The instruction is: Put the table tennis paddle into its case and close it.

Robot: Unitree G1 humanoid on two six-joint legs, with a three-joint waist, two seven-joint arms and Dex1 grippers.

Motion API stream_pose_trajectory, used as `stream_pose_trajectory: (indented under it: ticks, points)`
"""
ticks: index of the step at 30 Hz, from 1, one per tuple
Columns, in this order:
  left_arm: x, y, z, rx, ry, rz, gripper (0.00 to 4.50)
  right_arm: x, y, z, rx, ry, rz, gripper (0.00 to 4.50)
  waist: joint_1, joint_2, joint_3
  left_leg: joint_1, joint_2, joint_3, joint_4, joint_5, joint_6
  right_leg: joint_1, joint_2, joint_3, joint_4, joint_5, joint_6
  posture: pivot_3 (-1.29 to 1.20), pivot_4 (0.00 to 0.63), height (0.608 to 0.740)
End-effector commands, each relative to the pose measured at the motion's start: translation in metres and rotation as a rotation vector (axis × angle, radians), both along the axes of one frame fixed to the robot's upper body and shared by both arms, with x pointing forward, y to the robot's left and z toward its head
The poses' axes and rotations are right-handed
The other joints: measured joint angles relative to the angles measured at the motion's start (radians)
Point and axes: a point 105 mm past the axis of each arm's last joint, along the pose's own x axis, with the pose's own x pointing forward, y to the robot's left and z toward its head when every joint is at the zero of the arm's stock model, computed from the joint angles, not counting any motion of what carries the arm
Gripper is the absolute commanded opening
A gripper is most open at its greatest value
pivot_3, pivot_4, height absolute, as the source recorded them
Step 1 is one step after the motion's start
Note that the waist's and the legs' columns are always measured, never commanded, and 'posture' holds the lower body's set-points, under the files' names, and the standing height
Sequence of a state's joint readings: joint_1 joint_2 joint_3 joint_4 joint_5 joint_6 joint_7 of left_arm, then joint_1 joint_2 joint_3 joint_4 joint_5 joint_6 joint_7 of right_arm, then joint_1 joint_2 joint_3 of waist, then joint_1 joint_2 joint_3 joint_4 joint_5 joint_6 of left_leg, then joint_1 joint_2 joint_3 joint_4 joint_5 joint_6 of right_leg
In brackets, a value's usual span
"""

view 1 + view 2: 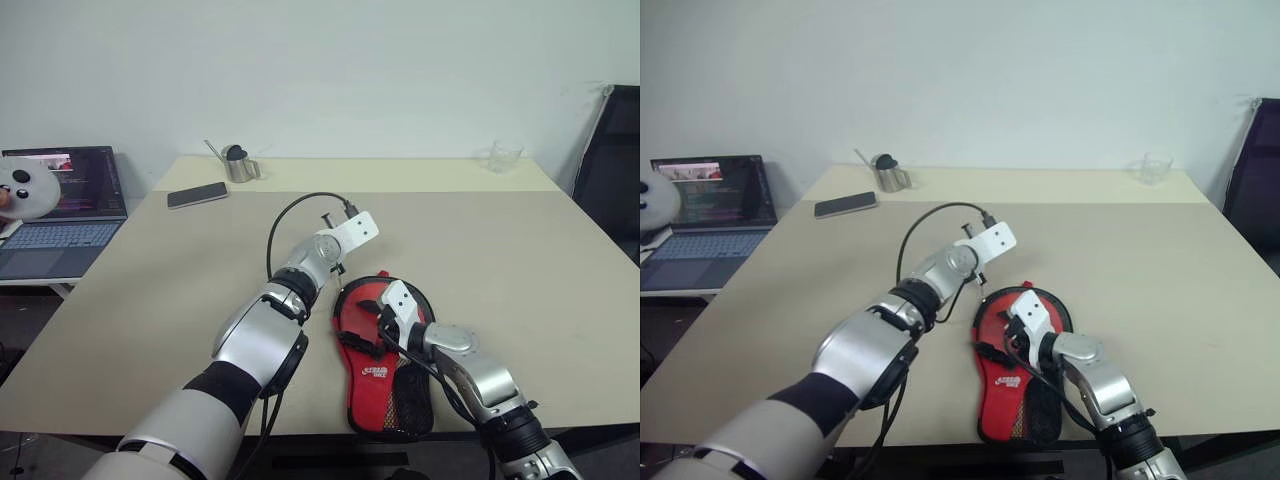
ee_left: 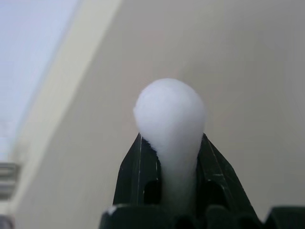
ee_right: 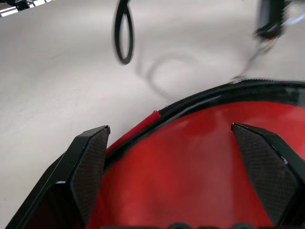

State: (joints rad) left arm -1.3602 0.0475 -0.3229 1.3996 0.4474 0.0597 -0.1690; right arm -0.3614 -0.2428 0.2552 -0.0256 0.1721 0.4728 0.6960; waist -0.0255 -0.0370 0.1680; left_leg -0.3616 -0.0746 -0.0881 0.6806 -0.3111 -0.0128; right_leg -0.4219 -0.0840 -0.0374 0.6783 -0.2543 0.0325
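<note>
Zipping looks underway: left claw (image 2: pixel 171 143) pinches a white tab (image 2: pixel 169 109) near the case's (image 1: pixel 372 380) eleven o'clock; the wide right claw (image 3: pixel 170 128) should pin the case next.

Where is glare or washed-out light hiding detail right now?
Left wrist view: the white blob pinched in the left gripper is washed out and featureless, so I cannot tell what it is. Right wrist view: soft sheen on the case under the open right gripper. Head views: even light; the laptop screen glows.
</note>
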Motion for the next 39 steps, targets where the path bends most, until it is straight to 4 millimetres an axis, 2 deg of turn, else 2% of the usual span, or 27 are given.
stream_pose_trajectory:
  ticks: [1,5,11,17,21,26,35,39]
  points:
    - [0.004,-0.018,0.048,0.023,-0.2,-0.044,0.36,-0.01,-0.011,-0.025,-0.038,0.116,-0.04,4.5,0.0,0.0,0.0,0.0,0.0,0.0,0.0,0.0,0.0,0.0,0.0,0.0,0.0,0.0,0.0,0.0,0.15,0.74]
    - [-0.001,-0.036,0.054,0.065,-0.258,-0.091,0.36,-0.016,-0.015,-0.025,-0.047,0.123,-0.046,4.5,0.001,0.0,0.0,0.0,0.0,0.0,0.0,0.0,0.0,0.0,0.0,0.0,0.0,0.0,0.0,0.0,0.15,0.74]
    - [-0.016,-0.076,0.058,0.09,-0.32,-0.207,0.36,-0.025,-0.022,-0.027,-0.068,0.138,-0.063,4.5,0.013,0.0,0.0,-0.001,0.0,0.0,0.0,0.0,0.0,0.0,-0.001,-0.001,0.0,0.0,0.001,0.0,0.15,0.74]
    - [-0.042,-0.125,0.049,0.122,-0.342,-0.38,0.36,-0.03,-0.025,-0.027,-0.063,0.153,-0.098,4.5,0.027,0.0,0.0,-0.001,0.0,0.0,0.0,0.0,0.0,0.0,-0.001,-0.001,0.0,0.0,0.001,0.0,0.15,0.74]
    - [-0.057,-0.148,0.039,0.145,-0.342,-0.474,0.36,-0.031,-0.026,-0.027,-0.053,0.156,-0.125,4.5,0.029,0.0,0.0,-0.001,0.0,0.0,0.0,0.0,0.0,0.0,-0.001,-0.001,0.0,-0.001,0.002,0.0,0.15,0.74]
    - [-0.072,-0.165,0.027,0.168,-0.333,-0.553,0.36,-0.031,-0.025,-0.026,-0.033,0.16,-0.157,4.5,0.032,0.0,0.0,-0.001,-0.001,0.0,0.0,0.0,0.0,0.0,-0.002,-0.002,-0.001,-0.001,0.002,0.0,0.15,0.74]
    - [-0.087,-0.181,0.012,0.199,-0.319,-0.627,0.36,-0.031,-0.021,-0.025,-0.018,0.16,-0.169,4.5,0.031,0.0,0.0,-0.001,-0.001,0.0,0.0,0.0,0.0,0.0,-0.002,-0.002,-0.001,-0.001,0.002,0.0,0.15,0.74]
    - [-0.096,-0.187,0.001,0.169,-0.251,-0.664,0.36,-0.029,-0.02,-0.024,-0.017,0.157,-0.166,4.5,0.031,0.0,0.0,-0.001,-0.001,0.0,0.0,0.0,0.0,0.0,-0.002,-0.002,-0.001,-0.001,0.002,0.0,0.15,0.74]
